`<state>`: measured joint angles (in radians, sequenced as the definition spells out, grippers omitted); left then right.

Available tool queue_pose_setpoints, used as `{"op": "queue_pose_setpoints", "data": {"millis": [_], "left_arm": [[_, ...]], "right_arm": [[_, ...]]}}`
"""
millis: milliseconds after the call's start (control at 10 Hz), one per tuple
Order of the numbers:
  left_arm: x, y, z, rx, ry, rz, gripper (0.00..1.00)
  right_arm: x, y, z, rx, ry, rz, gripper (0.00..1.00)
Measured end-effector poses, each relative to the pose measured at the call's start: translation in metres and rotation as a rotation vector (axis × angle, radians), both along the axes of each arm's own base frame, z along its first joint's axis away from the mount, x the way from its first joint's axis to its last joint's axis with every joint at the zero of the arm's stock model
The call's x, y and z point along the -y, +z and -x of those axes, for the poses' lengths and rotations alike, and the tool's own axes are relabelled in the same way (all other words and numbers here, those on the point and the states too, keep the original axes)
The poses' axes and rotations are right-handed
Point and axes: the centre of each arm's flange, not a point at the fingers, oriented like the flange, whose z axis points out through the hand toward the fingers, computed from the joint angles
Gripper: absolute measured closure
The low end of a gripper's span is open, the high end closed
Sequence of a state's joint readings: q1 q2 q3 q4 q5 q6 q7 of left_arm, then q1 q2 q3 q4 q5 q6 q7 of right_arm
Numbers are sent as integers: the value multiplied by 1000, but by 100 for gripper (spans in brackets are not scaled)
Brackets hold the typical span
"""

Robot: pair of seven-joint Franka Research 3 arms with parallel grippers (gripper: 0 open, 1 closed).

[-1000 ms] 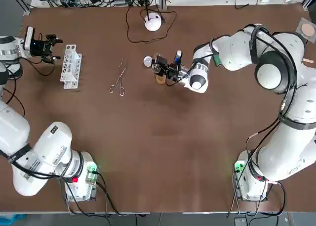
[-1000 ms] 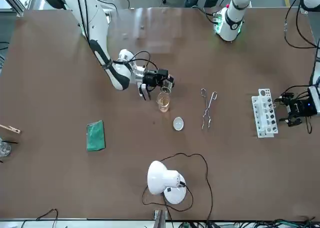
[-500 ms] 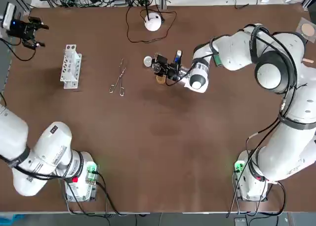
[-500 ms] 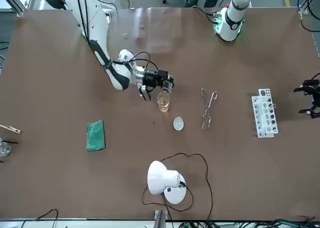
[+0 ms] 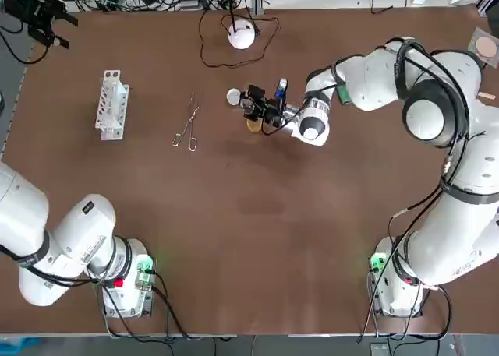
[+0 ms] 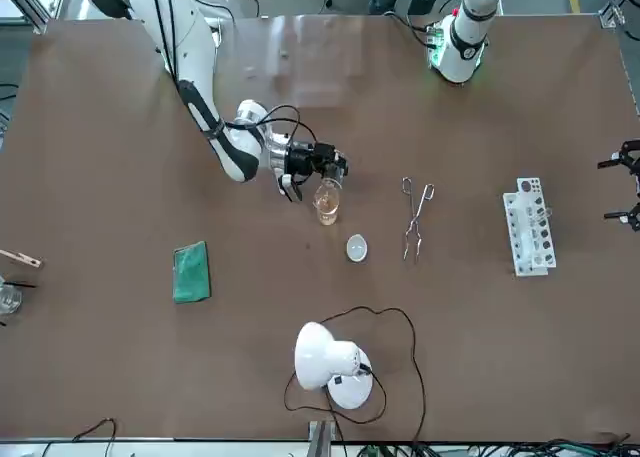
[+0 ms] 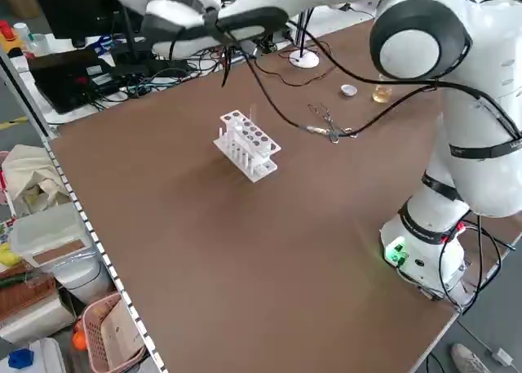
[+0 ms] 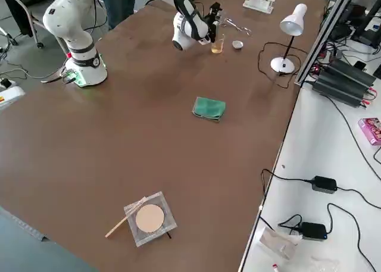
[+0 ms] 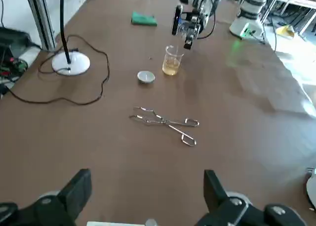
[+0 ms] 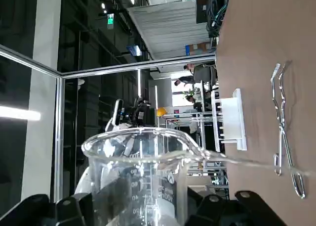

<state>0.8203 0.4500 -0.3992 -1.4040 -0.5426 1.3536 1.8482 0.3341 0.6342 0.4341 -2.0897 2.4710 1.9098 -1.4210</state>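
My right gripper (image 5: 251, 104) hovers at the table's far middle, shut on a clear glass beaker (image 10: 138, 171) that sits between its fingers (image 10: 74, 208). From the front, that held beaker (image 6: 330, 185) hangs tilted just above a small beaker of amber liquid (image 6: 327, 212) standing on the table. My left gripper (image 5: 35, 9) is up at the far left corner, beyond the table edge, open and holding nothing. Its fingers (image 9: 79, 186) stand wide apart in the left wrist view. The white test tube rack (image 5: 111, 104) stands well away from it.
Metal tongs (image 5: 187, 128) lie between the rack and the beakers, and a small white lid (image 5: 233, 96) sits close to the amber beaker. A white desk lamp (image 5: 242, 35) with its cable stands at the far edge. A green cloth (image 6: 190, 272) and a wooden disc (image 8: 149, 218) lie on my right side.
My left gripper has drawn away from the test tube rack, up and back to the far left corner. The right gripper and its beaker have barely moved.
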Motion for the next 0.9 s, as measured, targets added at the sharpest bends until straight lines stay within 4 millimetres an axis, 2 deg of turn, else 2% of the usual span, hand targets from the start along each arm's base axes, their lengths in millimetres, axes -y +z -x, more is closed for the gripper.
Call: {"op": "queue_pose_setpoints", "data": {"millis": [200, 500, 900], "left_arm": [[43, 30, -9, -119, 101, -130, 0], [111, 55, -24, -157, 206, -334, 0], [211, 83, -19, -168, 411, -602, 0]], "right_arm": [[0, 0, 0, -29, 5, -9, 61], [2, 0, -3, -74, 8, -22, 61], [2, 2, -7, -114, 12, -38, 61]]}}
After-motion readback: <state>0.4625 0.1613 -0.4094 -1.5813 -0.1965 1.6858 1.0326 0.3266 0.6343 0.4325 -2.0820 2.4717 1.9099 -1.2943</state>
